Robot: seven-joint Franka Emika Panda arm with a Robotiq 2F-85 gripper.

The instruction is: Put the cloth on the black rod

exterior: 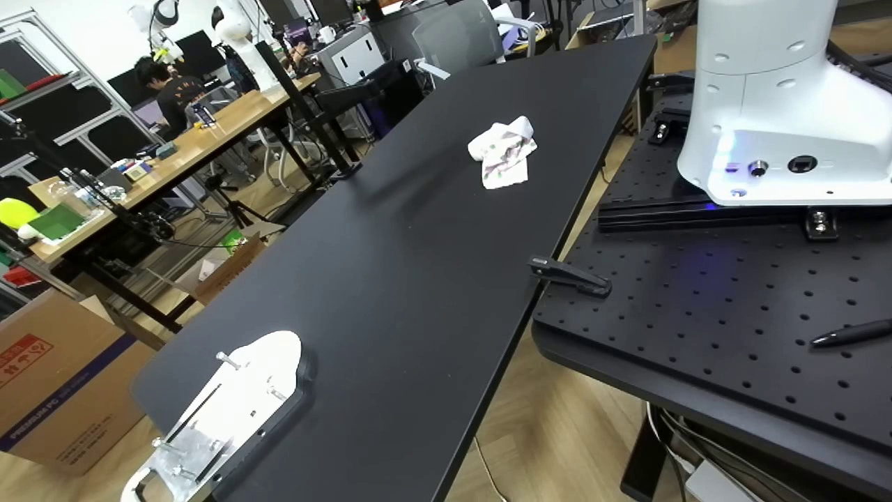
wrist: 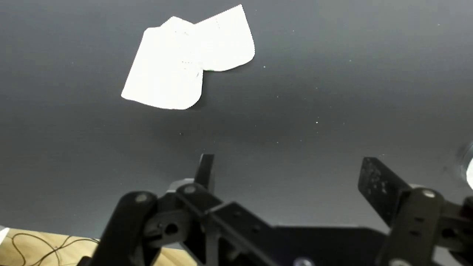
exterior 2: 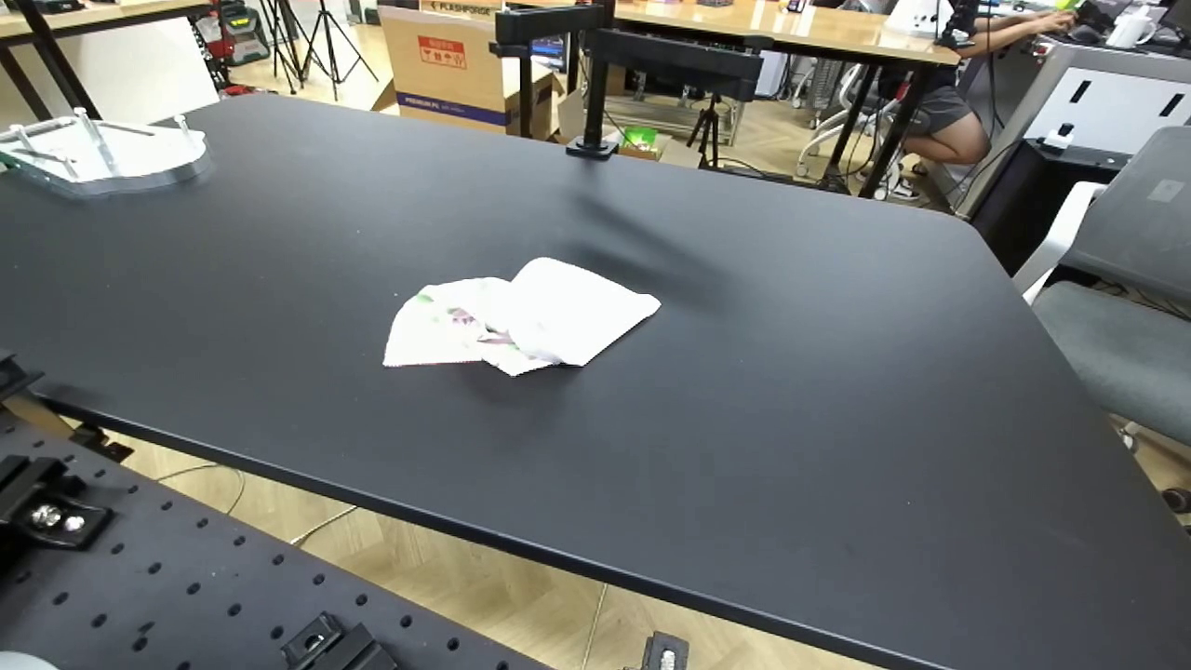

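Gripper [wrist: 289,162], wrist view: fingers [wrist: 382,188] spread wide across the lower half of the frame, nothing held; only bare table [wrist: 295,111] shows between them. Gripper is outside both exterior frames.

Cloth [wrist: 166,66]: upper left of the wrist frame, folded over itself, lying on the table, touched by neither finger. Both exterior views likewise show it on the tabletop.

Black rod [exterior 2: 679,63]: taken to be the bar jutting right from the post [exterior 2: 595,116] at the table's far edge, upper middle of an exterior view. A shorter section [exterior 2: 549,23] runs left of the post; cannot tell which is meant. No cloth on either. Cloth sits mid-frame there, well apart from the bar.

Progress (judged): opening stage. Done: none of the transfer; fingers are merely ready to receive. Left: align over cloth, pinch, lift, carry to rod, drape, release, check that it hangs.
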